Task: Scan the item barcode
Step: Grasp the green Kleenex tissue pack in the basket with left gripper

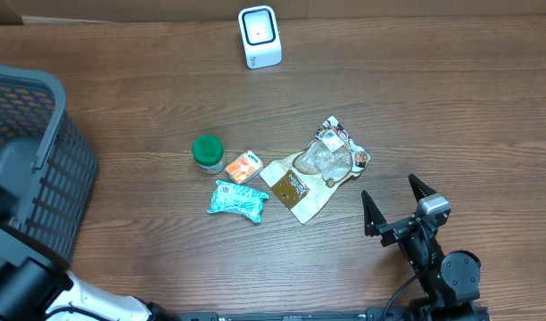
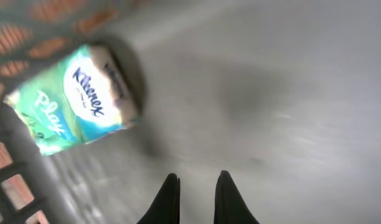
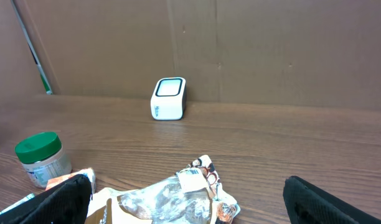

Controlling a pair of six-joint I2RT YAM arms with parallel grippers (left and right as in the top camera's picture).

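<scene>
— Left hand together, empty, at the basket beside the Kleenex pack. Right hand spread wide, empty, just near of the snack bag mid-table.

— Grip the bag by a flat edge; keep any barcode uncovered, facing the far scanner.

A dark mesh basket sits on a wooden table.
</scene>
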